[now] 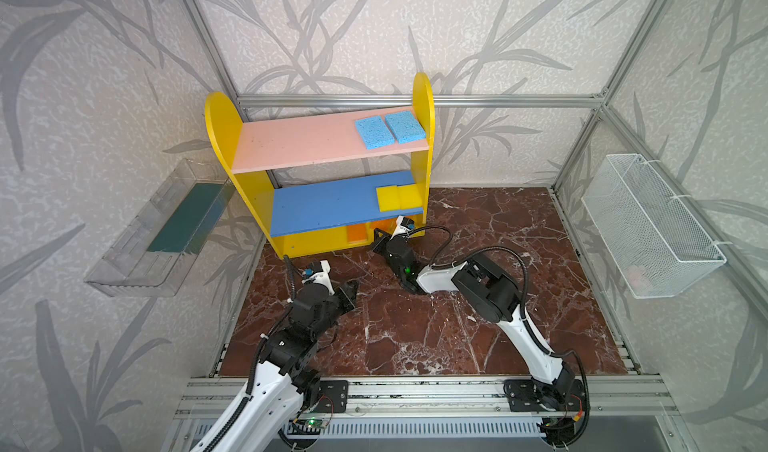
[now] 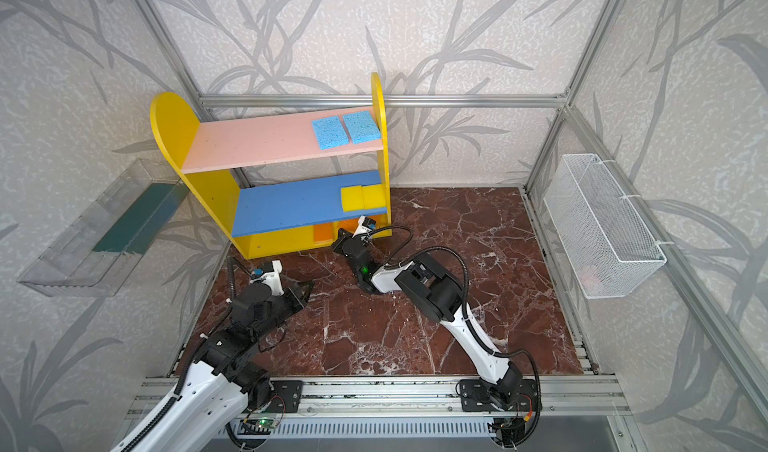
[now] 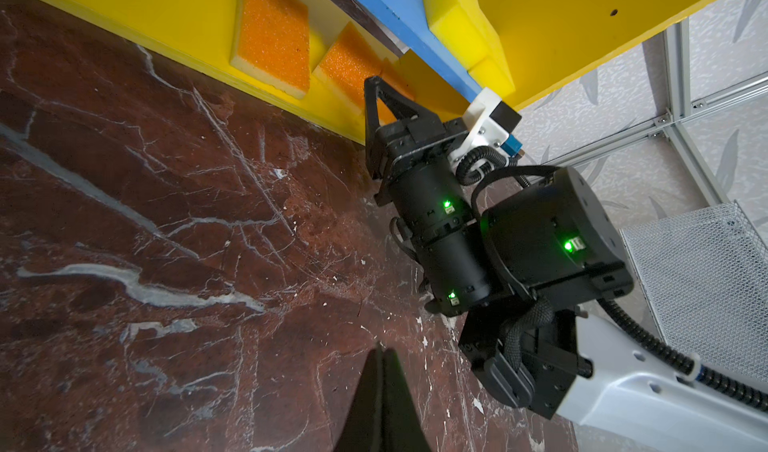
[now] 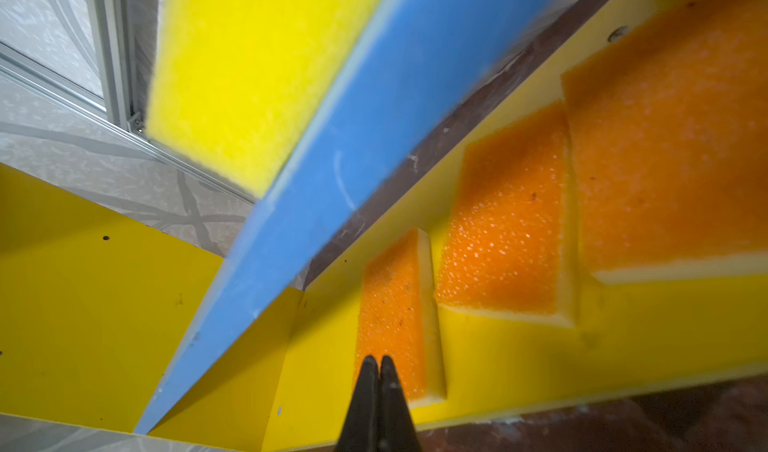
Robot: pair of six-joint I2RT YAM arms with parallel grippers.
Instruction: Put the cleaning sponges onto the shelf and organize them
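"Seven cleaning sponges: are they all on the shelf (image 1: 220, 129)?" the operator asks.

"By my count, yes. Two light blue porous sponges (image 1: 374, 133) lie side by side at the right end of the pink upper board (image 1: 299, 146). Two bright yellow sponges (image 1: 388, 198) touch each other at the right end of the blue middle board (image 1: 324, 208). Three orange-faced sponges (image 4: 673, 158) with pale undersides lie on the yellow base (image 4: 582, 358), toward its right end."

"So what is left?"

"Tidying, I judge. The orange three sit at slightly different angles, and the nearest orange sponge (image 4: 390, 325) reaches close to the base's front edge. My right gripper (image 4: 378, 364) has its jaws pressed together on nothing, with the tips at that sponge's near short end. I cannot tell whether they touch it. My left gripper (image 3: 382, 352) is likewise closed and empty above the marble tabletop (image 1: 457, 304), apart from the shelf."

"How would you do it well?"

"Push low and slowly with the closed tips, square on the short end, so the foam slides and does not buckle or twist. Stop short of the middle orange sponge (image 4: 507, 229). My wrist camera (image 3: 494, 117) is just beside the blue board's front edge, so I would go in flat and not lift."
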